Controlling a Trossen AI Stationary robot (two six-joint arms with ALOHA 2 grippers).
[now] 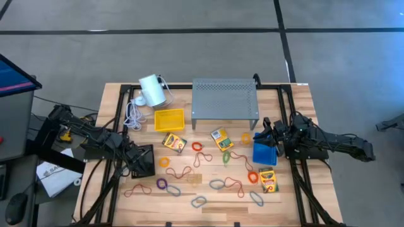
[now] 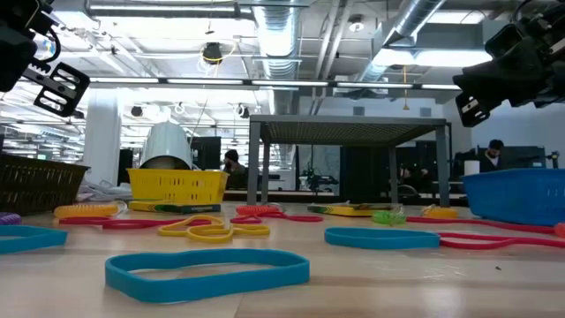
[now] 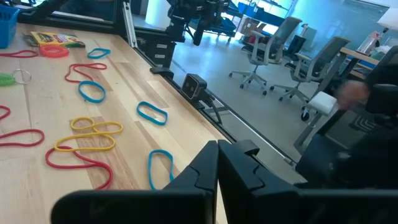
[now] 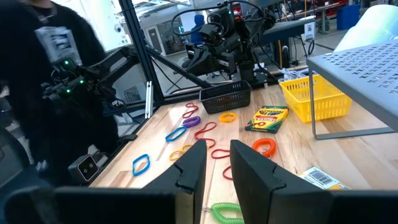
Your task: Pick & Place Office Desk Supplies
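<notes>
while rubber bands [image 1: 218, 183] litter the table [image 1: 297, 94], the left gripper [image 3: 217, 163] sits closed and empty (over the black basket [image 1: 142, 160]); the right gripper [image 4: 216, 163] stands narrowly parted above the blue bin [image 1: 264, 152], seemingly holding nothing.

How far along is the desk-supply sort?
Barely started. Done: nothing visibly binned; the yellow plastic basket looks empty. In hand: nothing; left gripper is shut and empty above the black mesh basket, right gripper hovers above the blue plastic bin, nothing visible between its fingers. Left: coloured rubber-band loops and three crayon boxes still strewn across the wooden table.
</notes>
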